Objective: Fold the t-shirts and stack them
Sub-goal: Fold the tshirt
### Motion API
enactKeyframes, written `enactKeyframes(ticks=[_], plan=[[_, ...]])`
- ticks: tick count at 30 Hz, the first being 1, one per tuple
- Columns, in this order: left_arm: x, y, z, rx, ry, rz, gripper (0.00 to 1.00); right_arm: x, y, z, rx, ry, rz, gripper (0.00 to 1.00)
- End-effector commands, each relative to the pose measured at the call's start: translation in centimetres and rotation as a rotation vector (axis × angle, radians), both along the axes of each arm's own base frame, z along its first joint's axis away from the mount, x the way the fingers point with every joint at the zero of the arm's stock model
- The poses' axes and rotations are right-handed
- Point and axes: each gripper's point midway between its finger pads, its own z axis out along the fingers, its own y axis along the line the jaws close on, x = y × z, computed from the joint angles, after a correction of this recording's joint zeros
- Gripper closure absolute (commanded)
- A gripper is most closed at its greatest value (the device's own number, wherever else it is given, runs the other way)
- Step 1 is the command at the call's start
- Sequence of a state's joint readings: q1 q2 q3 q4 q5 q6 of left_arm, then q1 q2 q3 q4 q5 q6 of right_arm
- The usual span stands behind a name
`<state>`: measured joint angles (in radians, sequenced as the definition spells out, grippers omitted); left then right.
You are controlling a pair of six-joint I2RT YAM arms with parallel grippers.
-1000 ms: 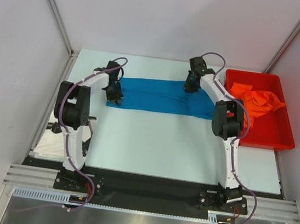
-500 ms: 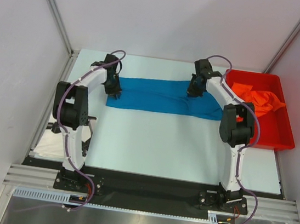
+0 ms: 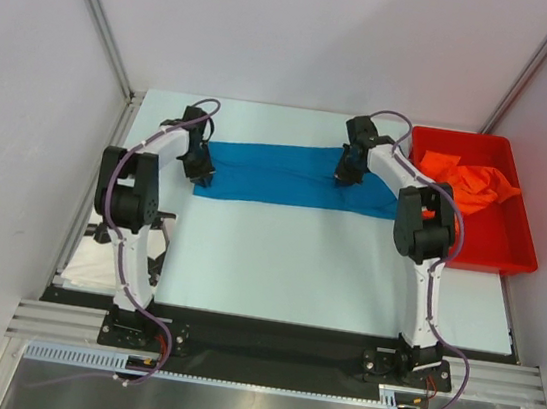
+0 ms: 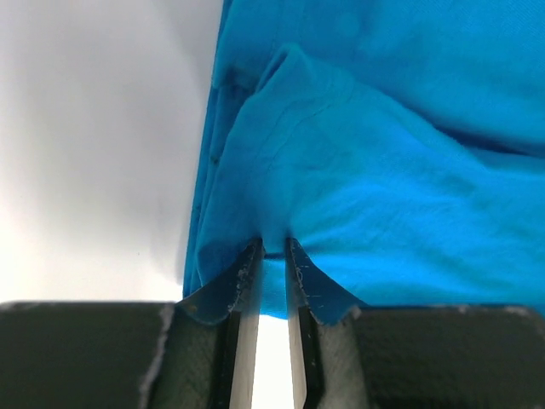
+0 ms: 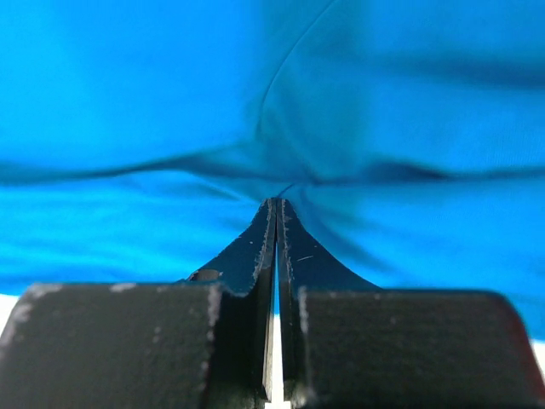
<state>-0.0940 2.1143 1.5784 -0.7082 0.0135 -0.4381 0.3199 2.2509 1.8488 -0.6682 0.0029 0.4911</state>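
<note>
Overhead rear view of table (image 3: 295,268); wrist close-ups on the same blue t-shirt (image 3: 288,174).

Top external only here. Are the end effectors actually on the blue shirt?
Observer: Left wrist view: the left end effector rests on the blue shirt with nothing pinched between its fingers, jaws slightly apart.
Operator: Right one?
Observer: Right wrist view: the right end effector is shut tight, with creases in the cloth converging on its tips.
Operator: Left one mid-panel or edge?
Observer: Near the edge. A raised fold runs up from the tips, with bare table just beside it.
</note>
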Motion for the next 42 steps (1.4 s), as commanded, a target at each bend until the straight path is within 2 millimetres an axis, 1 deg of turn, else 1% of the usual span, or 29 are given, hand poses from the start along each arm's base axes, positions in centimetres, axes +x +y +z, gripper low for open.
enactKeyframes(ticks=[1, 2, 4, 7, 10, 11, 15, 16, 18, 19, 22, 23, 24, 25, 26, 27, 28, 29, 30, 31, 32, 33, 35, 36, 38, 39, 40, 41, 42], plan=[[-3.5, 0.5, -1.3, 0.016, 0.098, 0.014, 0.77, 2.2, 0.2, -0.1, 0.014, -0.037, -0.025, 1.00], [-4.2, 0.5, -1.6, 0.018, 0.117, 0.013, 0.77, 2.3, 0.3, -0.7, 0.011, -0.027, -0.025, 1.00], [-5.2, 0.6, -2.1, 0.021, 0.144, 0.014, 0.76, 3.1, 0.4, -0.4, 0.011, -0.054, -0.023, 1.00], [-6.4, 0.7, -2.3, 0.023, 0.178, 0.017, 0.76, 3.9, -0.1, -0.9, -0.027, -0.063, -0.015, 1.00], [-7.8, 0.1, -2.5, -0.016, 0.198, 0.025, 0.76, 4.6, -0.3, -0.3, -0.036, -0.081, -0.007, 1.00], [-9.0, 0.0, -3.0, -0.024, 0.220, 0.027, 0.76, 4.8, -0.4, 0.0, -0.029, -0.088, -0.011, 1.00], [-10.8, -0.4, -3.4, -0.045, 0.242, 0.031, 0.76, 4.4, 0.4, 1.8, 0.004, -0.096, -0.002, 0.94], [-11.7, -0.3, -3.3, -0.044, 0.256, 0.031, 0.76, 4.2, 0.5, 2.8, 0.010, -0.106, -0.008, 0.93], [-12.5, -0.5, -3.3, -0.052, 0.257, 0.034, 0.76, 3.6, 0.6, 4.1, 0.013, -0.110, -0.008, 0.87], [-12.8, -0.6, -3.3, -0.054, 0.247, 0.032, 0.76, 3.4, 0.6, 6.2, 0.024, -0.141, -0.016, 0.85], [-15.2, -1.3, -3.5, -0.067, 0.276, 0.022, 0.77, 2.2, -0.1, 7.8, 0.014, -0.147, -0.033, 0.74], [-15.6, -2.0, -3.0, -0.074, 0.261, 0.006, 0.77, 1.9, -0.4, 9.4, 0.020, -0.169, -0.046, 0.66], [-15.8, -2.3, -2.9, -0.077, 0.250, 0.007, 0.77, 1.4, -1.1, 9.4, 0.017, -0.154, -0.059, 0.64], [-17.0, -2.4, -3.3, -0.074, 0.270, 0.003, 0.76, 0.7, -1.7, 9.0, 0.005, -0.131, -0.074, 0.58], [-17.6, -2.9, -3.3, -0.077, 0.274, -0.008, 0.76, 0.3, -2.5, 9.8, 0.000, -0.143, -0.098, 0.54], [-18.0, -3.1, -3.0, -0.085, 0.267, -0.006, 0.77, 0.0, -3.1, 9.7, -0.008, -0.137, -0.109, 0.52], [-19.3, -3.4, -3.2, -0.088, 0.286, -0.018, 0.77, -0.6, -4.2, 9.0, -0.023, -0.118, -0.128, 0.46], [-19.9, -3.7, -3.0, -0.098, 0.283, -0.022, 0.77, -0.9, -4.9, 9.3, -0.035, -0.122, -0.151, 0.43], [-20.1, -4.0, -2.3, -0.106, 0.255, -0.028, 0.77, -1.1, -5.5, 9.2, -0.043, -0.120, -0.166, 0.41], [-21.5, -4.1, -2.5, -0.099, 0.272, -0.043, 0.76, -1.6, -6.2, 8.6, -0.060, -0.103, -0.181, 0.35], [-22.0, -4.3, -2.4, -0.103, 0.271, -0.049, 0.76, -1.9, -6.7, 8.7, -0.076, -0.103, -0.195, 0.33], [-22.4, -4.7, -1.6, -0.123, 0.252, -0.062, 0.76, -2.2, -6.9, 8.5, -0.087, -0.099, -0.201, 0.31], [-23.7, -5.4, -1.1, -0.123, 0.248, -0.108, 0.76, -3.2, -7.6, 7.5, -0.112, -0.069, -0.215, 0.28], [-24.3, -5.4, -0.8, -0.108, 0.249, -0.123, 0.74, -3.5, -7.7, 7.8, -0.111, -0.074, -0.221, 0.28], [-24.4, -5.6, 1.0, -0.093, 0.188, -0.166, 0.71, -4.5, -8.2, 6.8, -0.122, -0.056, -0.229, 0.27], [-24.7, -5.3, 1.7, -0.071, 0.179, -0.172, 0.65, -4.7, -8.3, 7.2, -0.119, -0.066, -0.236, 0.27], [-24.1, -5.5, 3.5, -0.076, 0.106, -0.187, 0.61, -5.0, -8.5, 6.9, -0.122, -0.063, -0.238, 0.27], [-23.5, -5.2, 6.3, -0.066, 0.028, -0.198, 0.51, -5.3, -9.2, 6.3, -0.138, -0.056, -0.254, 0.27], [-23.5, -5.2, 6.4, -0.066, 0.027, -0.198, 0.48, -5.3, -9.2, 6.3, -0.138, -0.056, -0.254, 0.27]])
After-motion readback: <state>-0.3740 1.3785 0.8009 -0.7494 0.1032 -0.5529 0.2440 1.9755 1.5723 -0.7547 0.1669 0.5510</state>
